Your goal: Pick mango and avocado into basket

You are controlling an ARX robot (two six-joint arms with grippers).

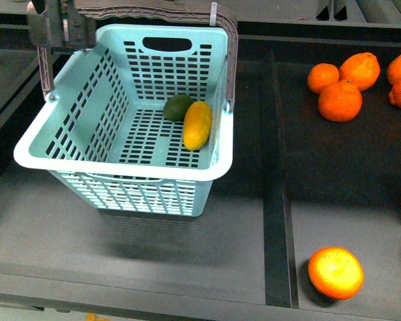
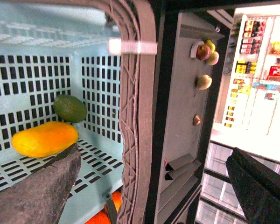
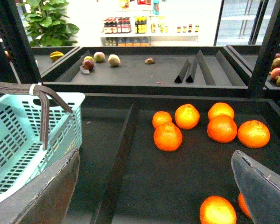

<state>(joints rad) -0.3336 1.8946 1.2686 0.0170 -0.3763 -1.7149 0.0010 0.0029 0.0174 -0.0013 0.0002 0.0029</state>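
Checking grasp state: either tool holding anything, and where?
Left tool holds nothing; the basket's brown handle runs between wide-apart jaws, not clamped. Right tool holds nothing.

The basket (image 1: 123, 167) stands on the left part of the desk (image 1: 53, 227). Its handle (image 1: 227, 60) arches over the far rim. The left claw (image 1: 60, 27) sits at the handle's far left end, though the front view cuts off how it meets it. In the basket, toward its right side, lies the mango (image 1: 197, 125), with the avocado (image 1: 178, 107) touching it just behind and left. A divider (image 1: 275, 200) runs near to far, right of the basket. Beyond it, citrus fruits (image 1: 339, 100) cluster at far right, and one more (image 1: 335, 272) lies near right.
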